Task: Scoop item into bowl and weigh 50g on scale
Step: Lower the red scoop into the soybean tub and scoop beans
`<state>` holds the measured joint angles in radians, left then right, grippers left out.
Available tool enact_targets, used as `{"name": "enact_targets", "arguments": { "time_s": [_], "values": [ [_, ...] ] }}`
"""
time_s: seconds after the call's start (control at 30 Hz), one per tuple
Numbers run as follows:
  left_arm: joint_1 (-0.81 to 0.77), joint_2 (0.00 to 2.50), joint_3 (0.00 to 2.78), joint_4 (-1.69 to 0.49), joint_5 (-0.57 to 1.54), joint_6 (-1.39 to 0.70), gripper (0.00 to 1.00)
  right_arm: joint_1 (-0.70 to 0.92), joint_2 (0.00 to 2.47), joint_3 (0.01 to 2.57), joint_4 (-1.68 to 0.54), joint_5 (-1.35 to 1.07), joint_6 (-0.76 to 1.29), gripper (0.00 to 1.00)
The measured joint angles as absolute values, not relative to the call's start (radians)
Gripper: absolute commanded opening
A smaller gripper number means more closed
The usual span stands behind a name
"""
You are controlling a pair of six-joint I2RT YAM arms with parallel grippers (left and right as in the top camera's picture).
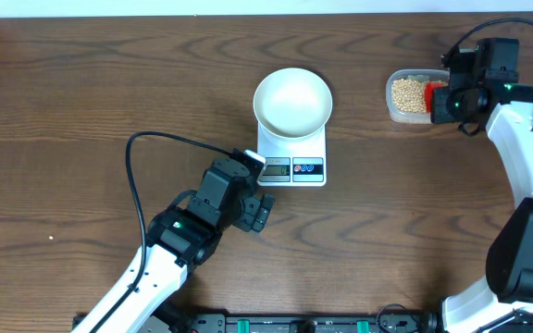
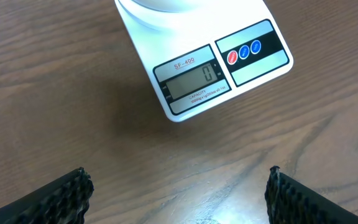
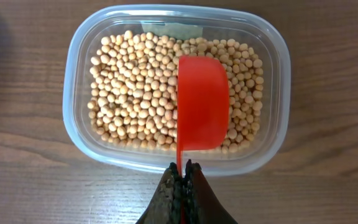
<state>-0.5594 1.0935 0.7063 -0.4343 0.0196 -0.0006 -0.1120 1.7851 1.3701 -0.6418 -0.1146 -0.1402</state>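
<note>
Beans (image 3: 135,87): pale tan, pea-sized, all lying in the clear plastic tub (image 3: 73,68) at the far right of the table (image 1: 81,102). They cover the tub's floor.

Red scoop (image 3: 202,102): hangs over the beans, right of the tub's middle, turned on its side so the straight rim faces left. I cannot tell whether it touches the beans or carries any.

Right gripper (image 3: 182,177): fingers pressed together, pinching the scoop's thin handle at the tub's near rim. The right arm rises from the lower right corner, runs up the right edge of the table and bends inward, wrist pointing down at the tub.

White bowl (image 1: 292,100): upright on the platform of the scale (image 2: 166,37), mid-table and well apart from the tub. Its inside shows plain white from overhead.

Scale display (image 2: 194,83): reads 0. Red and blue buttons (image 2: 244,51) sit beside it.

Left gripper (image 2: 180,190): fingers spread wide, nothing between them, bare wood beneath. It sits just in front of the scale's display end, near but apart. The left arm comes in from the bottom left and slants up toward the scale, a black cable (image 1: 137,176) looping behind it.
</note>
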Motion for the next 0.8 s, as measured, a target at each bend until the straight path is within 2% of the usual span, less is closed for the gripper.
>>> {"name": "enact_targets", "arguments": {
  "time_s": [0.53,0.8],
  "values": [
    [-0.559,1.093,0.706,-0.434,0.02,0.0,0.91,-0.114,1.914,1.392,-0.62,-0.316,-0.082,0.01],
    [-0.559,1.093,0.706,-0.434,0.02,0.0,0.91,-0.187,1.914,1.392,-0.616,-0.445,-0.03,0.01]
  ]
}}
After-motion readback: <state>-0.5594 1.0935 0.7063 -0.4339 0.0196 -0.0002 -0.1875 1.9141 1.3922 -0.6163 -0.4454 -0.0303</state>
